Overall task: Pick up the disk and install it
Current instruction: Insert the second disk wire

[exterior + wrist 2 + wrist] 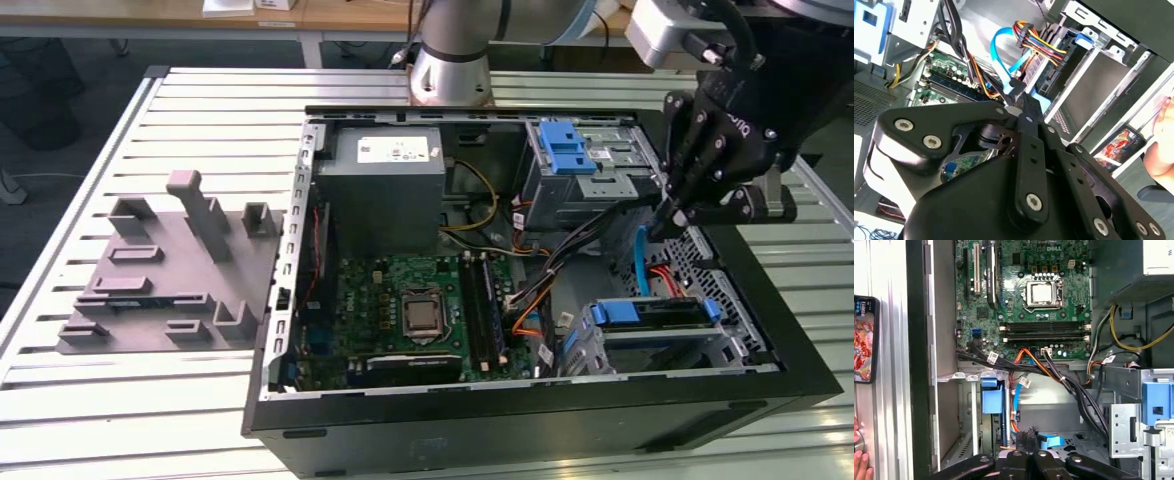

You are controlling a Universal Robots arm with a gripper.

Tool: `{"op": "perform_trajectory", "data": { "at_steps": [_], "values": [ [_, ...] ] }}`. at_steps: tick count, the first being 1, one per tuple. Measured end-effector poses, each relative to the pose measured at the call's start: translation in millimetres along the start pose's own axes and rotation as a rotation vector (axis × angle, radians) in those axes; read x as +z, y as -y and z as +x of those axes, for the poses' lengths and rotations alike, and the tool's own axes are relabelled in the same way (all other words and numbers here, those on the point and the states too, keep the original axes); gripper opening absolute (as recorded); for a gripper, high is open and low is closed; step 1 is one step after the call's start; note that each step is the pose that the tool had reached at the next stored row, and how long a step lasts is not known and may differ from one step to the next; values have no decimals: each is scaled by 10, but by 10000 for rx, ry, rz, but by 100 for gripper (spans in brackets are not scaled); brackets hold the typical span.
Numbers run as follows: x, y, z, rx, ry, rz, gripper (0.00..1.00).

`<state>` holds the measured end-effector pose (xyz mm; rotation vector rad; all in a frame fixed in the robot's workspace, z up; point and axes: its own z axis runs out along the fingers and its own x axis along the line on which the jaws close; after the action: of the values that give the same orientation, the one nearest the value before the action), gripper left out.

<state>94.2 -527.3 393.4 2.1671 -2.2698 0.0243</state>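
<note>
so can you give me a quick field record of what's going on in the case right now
gripper: fingers together, tips down inside the case above the blue cable
blue cable connector: right at the fingertips; grip not certain
disk: seated in the drive bay at the exterior view's lower right, apart from the gripper
power supply: in the case's far corner
motherboard: exposed
grey fixture: on the table, exterior view's left

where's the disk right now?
In the exterior view the disk sits in the bay at the case's lower right, just right of the motherboard, below the gripper and the blue cable.
</note>
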Motion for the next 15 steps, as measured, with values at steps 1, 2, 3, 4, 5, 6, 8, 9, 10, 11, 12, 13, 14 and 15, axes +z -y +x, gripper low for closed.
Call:
{"op": "perform_trajectory", "data": {
  "at_steps": [1, 2, 3, 4, 5, 6, 8, 9, 10, 11, 12, 13, 14, 15],
  "values": [
    [0, 0, -5, 2, 1, 0, 11],
    [0, -1, -11, 7, 0, 0, 11],
    [0, -2, -17, 13, 0, 0, 11],
    [0, -4, -26, 24, -1, -1, 11],
    [0, -8, -38, 47, -1, 0, 11],
    [-1, -9, -51, 71, -3, 0, 11],
    [-1, -11, -73, 116, -7, -1, 17],
    [-1, -13, -83, 141, -11, -2, 17],
    [-1, -14, -94, 163, -21, -2, 24],
    [1, -14, -106, 182, -31, -2, 24],
    [2, -14, -118, 201, -42, -1, 24],
    [4, -15, -127, 220, -56, 0, 24],
    [8, -15, -135, 240, -72, 0, 24],
    [12, -16, -142, 256, -90, 1, 24]
  ]
}}
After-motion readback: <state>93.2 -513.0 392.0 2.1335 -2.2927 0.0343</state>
